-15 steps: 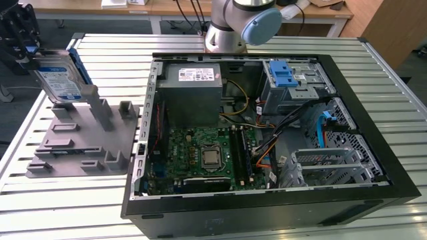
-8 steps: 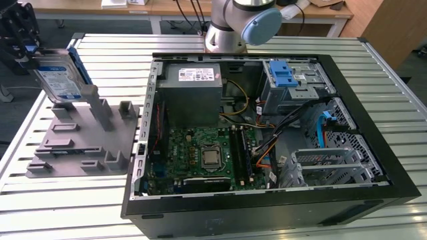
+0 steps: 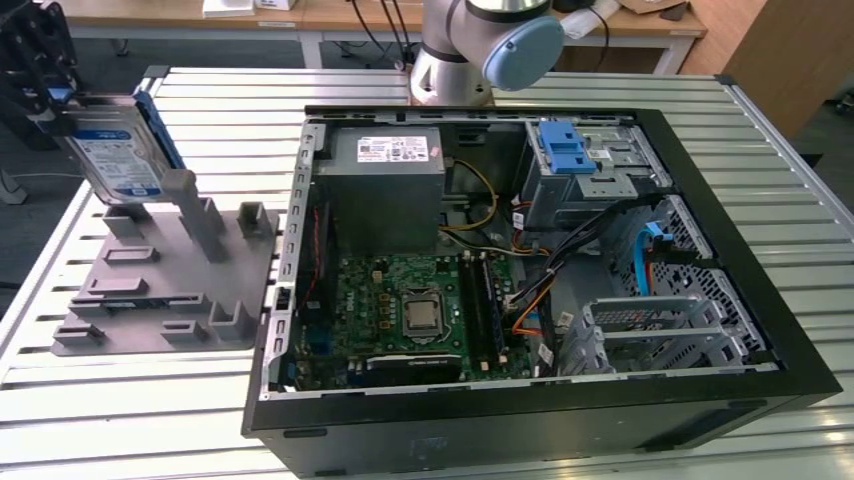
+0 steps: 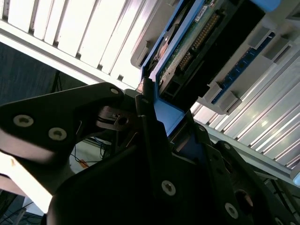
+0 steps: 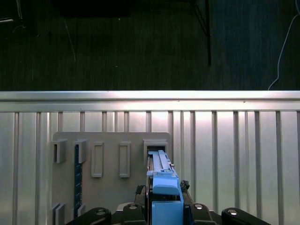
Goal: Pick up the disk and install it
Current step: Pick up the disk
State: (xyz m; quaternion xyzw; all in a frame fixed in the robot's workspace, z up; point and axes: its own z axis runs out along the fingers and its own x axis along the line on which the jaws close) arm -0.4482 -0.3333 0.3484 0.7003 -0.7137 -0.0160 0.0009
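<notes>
Risks, big to small. The slatted table (image 3: 147,410) is ribbed metal w/ gaps, so a dropped drive would land hard and could catch an edge. The open PC case (image 3: 534,425) has a raised black rim and loose cables (image 3: 574,250) inside. A drive carried low or tilted could clip either, imo. The grey rack (image 3: 147,290) has upright posts and narrow slots. The disk (image 3: 118,160) stands on edge at the rack's far corner, right at a slot (can't tell if it's fully clear of it), so any sideways pull could jam it or tip the rack. The gripper (image 5: 164,201) is clamped on the disk's blue bracket (image 4: 166,119), fingers pinching the thin end. The hold is on slick plastic near one end, so the drive could prob. pivot or slip.

Materials/shapes: table is bright brushed aluminium in long parallel slats. Case is matte black outside and bare perforated steel inside. It holds a boxy grey power supply (image 3: 380,190), a green motherboard (image 3: 400,310) and a metal drive cage (image 3: 587,160) w/ a blue latch. Rack is dull grey plastic, blocky. Disk is a flat silver rectangle w/ a blue-white label and a green circuit board (image 4: 187,47) underneath. Bracket is glossy blue, ribbed. Gripper is black and angular, w/ bolt heads.
</notes>
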